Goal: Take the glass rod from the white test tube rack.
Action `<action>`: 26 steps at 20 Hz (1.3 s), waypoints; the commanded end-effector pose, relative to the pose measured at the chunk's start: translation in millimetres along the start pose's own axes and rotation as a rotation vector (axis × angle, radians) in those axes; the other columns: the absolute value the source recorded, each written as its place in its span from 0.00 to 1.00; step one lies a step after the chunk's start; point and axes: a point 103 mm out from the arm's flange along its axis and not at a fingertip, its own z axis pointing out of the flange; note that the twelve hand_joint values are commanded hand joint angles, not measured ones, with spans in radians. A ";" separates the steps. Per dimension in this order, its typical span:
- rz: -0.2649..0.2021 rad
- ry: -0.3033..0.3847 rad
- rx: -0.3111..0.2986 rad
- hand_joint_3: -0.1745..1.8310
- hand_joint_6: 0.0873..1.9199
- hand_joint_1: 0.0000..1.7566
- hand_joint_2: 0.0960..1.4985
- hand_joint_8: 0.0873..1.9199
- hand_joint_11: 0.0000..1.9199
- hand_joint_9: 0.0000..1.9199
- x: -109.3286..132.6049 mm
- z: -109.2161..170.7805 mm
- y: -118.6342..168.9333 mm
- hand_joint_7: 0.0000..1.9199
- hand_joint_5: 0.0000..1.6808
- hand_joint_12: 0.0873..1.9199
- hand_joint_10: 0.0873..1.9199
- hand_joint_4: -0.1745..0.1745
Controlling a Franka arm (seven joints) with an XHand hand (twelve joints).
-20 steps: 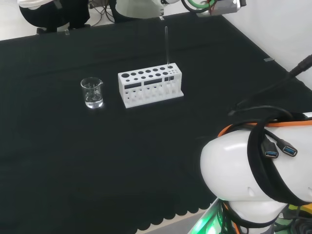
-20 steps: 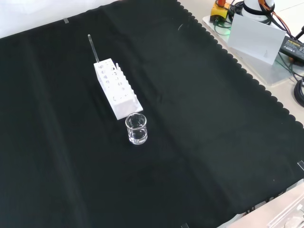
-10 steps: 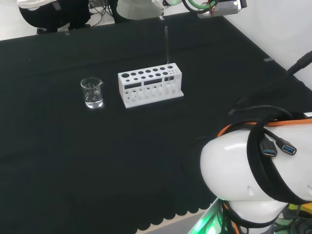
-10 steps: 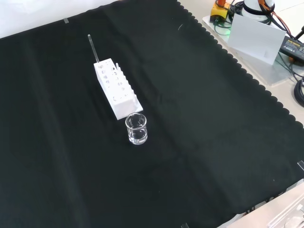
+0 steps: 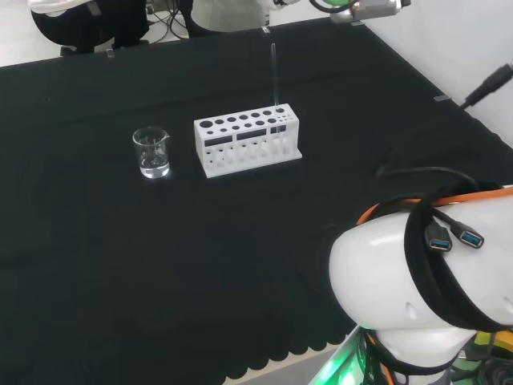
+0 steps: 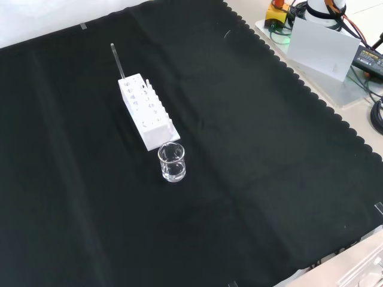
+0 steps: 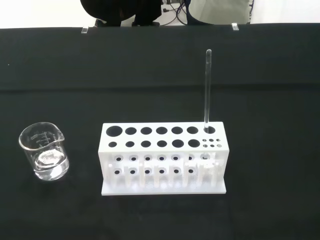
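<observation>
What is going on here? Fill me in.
Nothing is being handled yet. A glass rod stands upright in an end hole of the white test tube rack on the black cloth. A small glass beaker sits apart from the rack, off its other end. The white arm sits at the near right of the head view, well short of the rack, so the rod is untouched.

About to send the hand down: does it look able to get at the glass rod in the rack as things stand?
Probably yes. The glass rod stands upright at one end of the white rack, its upper part bare above the holes. The beaker stands apart, beyond the rack's other end.
</observation>
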 end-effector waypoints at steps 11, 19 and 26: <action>0.020 0.035 0.029 0.30 0.00 0.29 0.54 0.37 0.08 0.09 -60.0 14.7 99.8 0.02 0.09 0.72 0.43 0.11; 0.012 0.056 0.037 0.30 0.00 0.30 0.54 0.38 0.08 0.10 -76.9 29.1 141.5 0.03 0.10 0.72 0.43 0.12; 0.002 0.030 0.079 0.30 0.00 0.30 0.54 0.38 0.08 0.10 -77.7 44.6 184.1 0.03 0.11 0.72 0.42 0.13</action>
